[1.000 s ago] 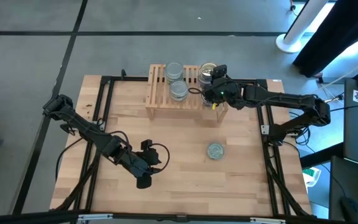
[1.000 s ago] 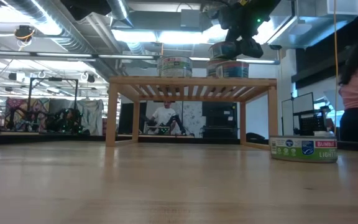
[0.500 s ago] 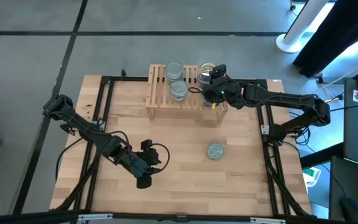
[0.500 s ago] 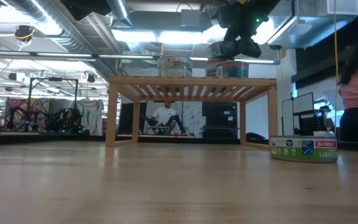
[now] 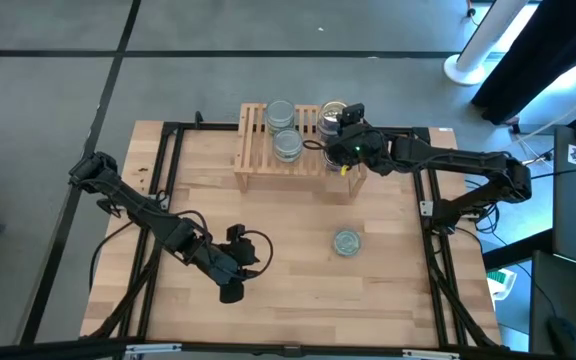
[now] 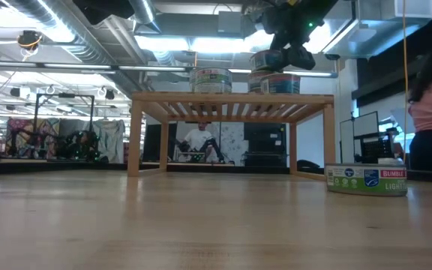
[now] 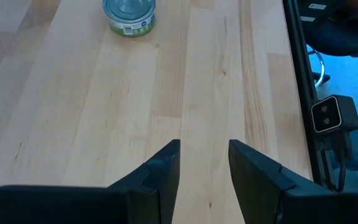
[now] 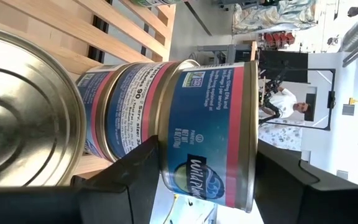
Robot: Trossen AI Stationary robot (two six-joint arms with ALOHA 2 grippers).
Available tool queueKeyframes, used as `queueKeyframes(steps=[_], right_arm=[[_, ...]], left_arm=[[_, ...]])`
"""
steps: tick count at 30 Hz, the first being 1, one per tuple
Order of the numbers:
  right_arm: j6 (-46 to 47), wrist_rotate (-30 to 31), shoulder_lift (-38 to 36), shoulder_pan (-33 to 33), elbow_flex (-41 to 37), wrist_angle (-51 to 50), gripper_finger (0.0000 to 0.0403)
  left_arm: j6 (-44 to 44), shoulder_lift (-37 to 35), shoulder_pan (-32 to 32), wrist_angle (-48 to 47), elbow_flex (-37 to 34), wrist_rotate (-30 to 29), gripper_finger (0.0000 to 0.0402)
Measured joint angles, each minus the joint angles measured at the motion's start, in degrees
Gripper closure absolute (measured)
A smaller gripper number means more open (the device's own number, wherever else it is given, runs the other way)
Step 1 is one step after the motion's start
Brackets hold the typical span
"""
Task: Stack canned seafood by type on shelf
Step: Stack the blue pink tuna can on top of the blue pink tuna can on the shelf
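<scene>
Right tool [image 5: 342, 122] clamped on a blue-label tin [image 8: 207, 124] above the shelf [image 5: 258, 160]'s right end. Left tool [image 7: 204, 162], fingers apart, hovers over worktop [image 5: 288, 300].

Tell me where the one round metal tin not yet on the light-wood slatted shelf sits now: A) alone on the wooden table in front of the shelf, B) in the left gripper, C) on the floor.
A: the green-labelled tin rests on the bare table, apart from both grippers.
</scene>
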Motion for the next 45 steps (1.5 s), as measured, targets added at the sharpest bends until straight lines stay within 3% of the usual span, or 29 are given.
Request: queueKeyframes(steps=[4, 15, 36, 45], right_arm=[[0.27, 1.38, 0.29, 0.02, -0.04, 0.36, 0.0189], [1.73, -1.69, 0.27, 0.02, -0.04, 0.55, 0.0189], [1.4, 5.16, 3.67, 0.04, 0.03, 4.03, 0.0189], [-0.17, 4.18, 3.83, 0.02, 0.01, 5.76, 0.0189]], left_arm=[[-0.02, 0.0, 0.0, -0.02, 0.0, 0.0, 0.027], [-0.04, 0.0, 0.01, 0.0, -0.01, 0.0, 0.027], [-0.04, 0.0, 0.02, 0.02, -0.02, 0.0, 0.027], [-0.04, 0.0, 0.0, 0.03, -0.02, 0.0, 0.027]])
